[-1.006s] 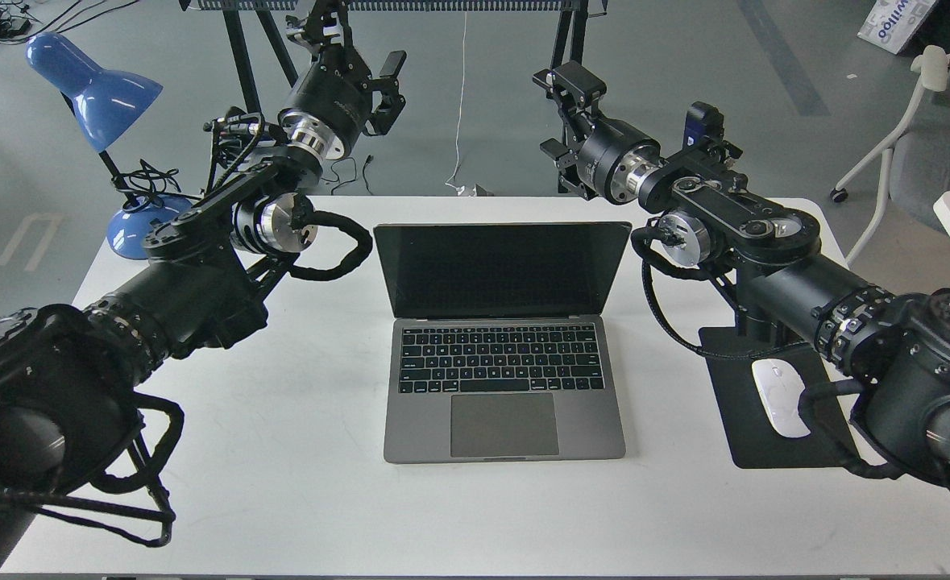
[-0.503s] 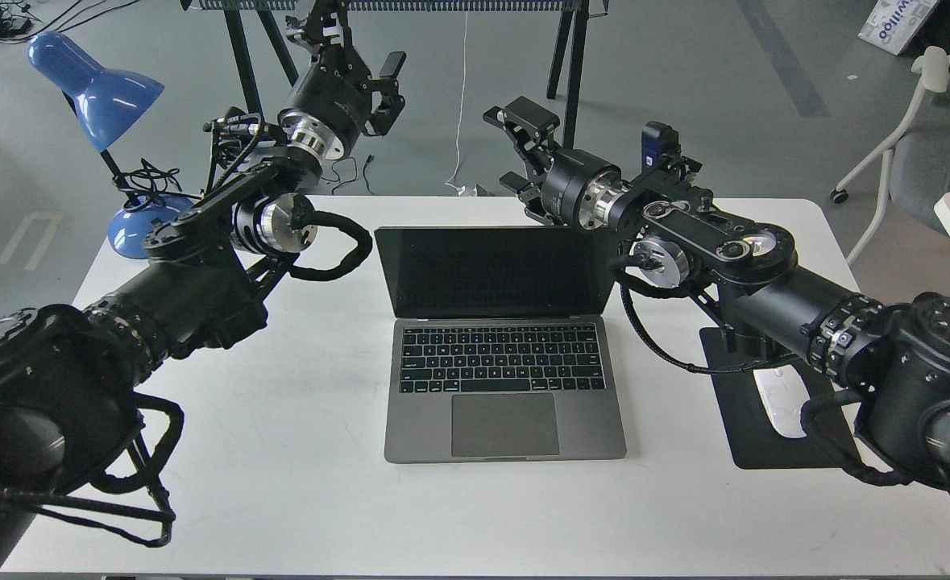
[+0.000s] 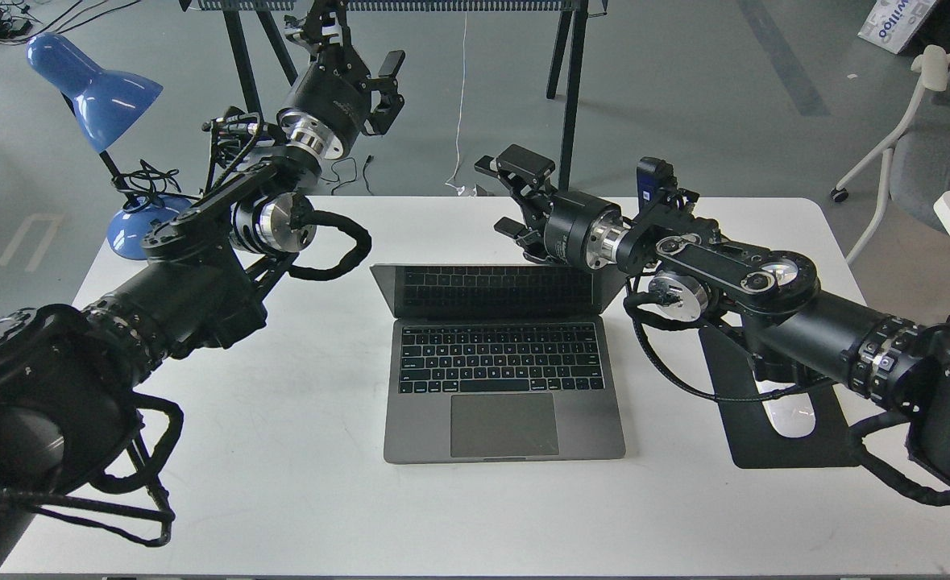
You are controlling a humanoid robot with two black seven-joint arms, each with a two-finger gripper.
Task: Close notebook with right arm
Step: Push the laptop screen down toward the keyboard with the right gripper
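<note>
Lowered by the right gripper (image 3: 513,201), the notebook (image 3: 504,379) screen now tilts forward.

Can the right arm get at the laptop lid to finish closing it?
Probably yes. The right tool is already at the lid's top edge, fingers apart, and the lid is tilted partway down over the keyboard. Nothing sits between them; the left arm is off to the side.

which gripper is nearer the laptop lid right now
Right. The right gripper sits just behind the top edge of the notebook lid, near its right half, jaws spread. The left gripper hangs high and far back, off past the lid's left corner.
</note>
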